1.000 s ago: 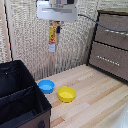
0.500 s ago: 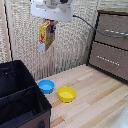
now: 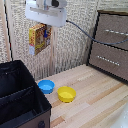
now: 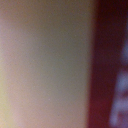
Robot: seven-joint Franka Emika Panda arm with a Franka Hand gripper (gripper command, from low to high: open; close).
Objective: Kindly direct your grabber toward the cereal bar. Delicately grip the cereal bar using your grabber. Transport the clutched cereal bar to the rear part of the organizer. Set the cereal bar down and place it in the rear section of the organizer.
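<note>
My grabber (image 3: 44, 31) hangs from the white block of the arm high in the exterior view. Its dark-blue fingers (image 3: 47, 33) are shut on the cereal bar (image 3: 37, 39), a yellow-orange box with red and white print that hangs upright below the block. The bar is in the air, above and behind the organizer (image 3: 20, 100), a large black fabric bin at the exterior view's left with a divider (image 3: 17, 94) across it. The wrist view is a close blur of beige and dark red; I cannot tell things apart there.
A blue bowl (image 3: 46, 86) and a yellow bowl (image 3: 66, 93) sit on the light wooden table (image 3: 95, 102) beside the organizer. A brown wooden dresser (image 3: 110, 42) stands at the exterior view's right. A wicker screen (image 3: 75, 40) is behind. A grey cable (image 3: 82, 31) runs from the arm.
The grabber with the cereal bar has moved toward the exterior view's left, closer to above the organizer. The bowls have not moved.
</note>
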